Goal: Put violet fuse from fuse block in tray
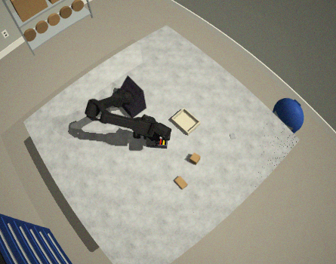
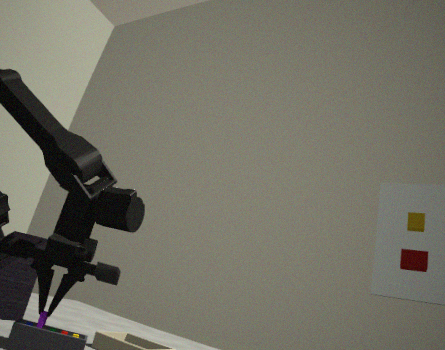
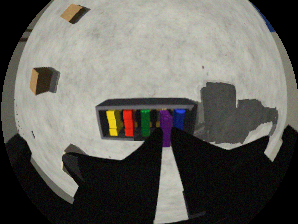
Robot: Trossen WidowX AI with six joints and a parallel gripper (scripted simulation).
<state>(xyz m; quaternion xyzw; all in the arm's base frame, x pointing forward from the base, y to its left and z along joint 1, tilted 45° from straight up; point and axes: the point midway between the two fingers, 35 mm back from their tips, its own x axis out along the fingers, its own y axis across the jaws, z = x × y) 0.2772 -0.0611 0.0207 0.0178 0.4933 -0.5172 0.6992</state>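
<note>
The fuse block [image 2: 46,336] is seen on the table [image 1: 218,75]; the violet fuse [image 2: 42,319] is pinched by the fingers [image 2: 50,295], apparently partly raised; neighbouring fuses could be clipped if it is tilted.

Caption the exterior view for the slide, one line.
Gripper shut on the violet fuse, lifting it partly above the fuse block, with the tray just beside.

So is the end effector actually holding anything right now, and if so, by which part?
Yes: the end effector is shut on the violet fuse, pinched at its upper end between the fingertips, with its lower part right at the fuse block.
</note>
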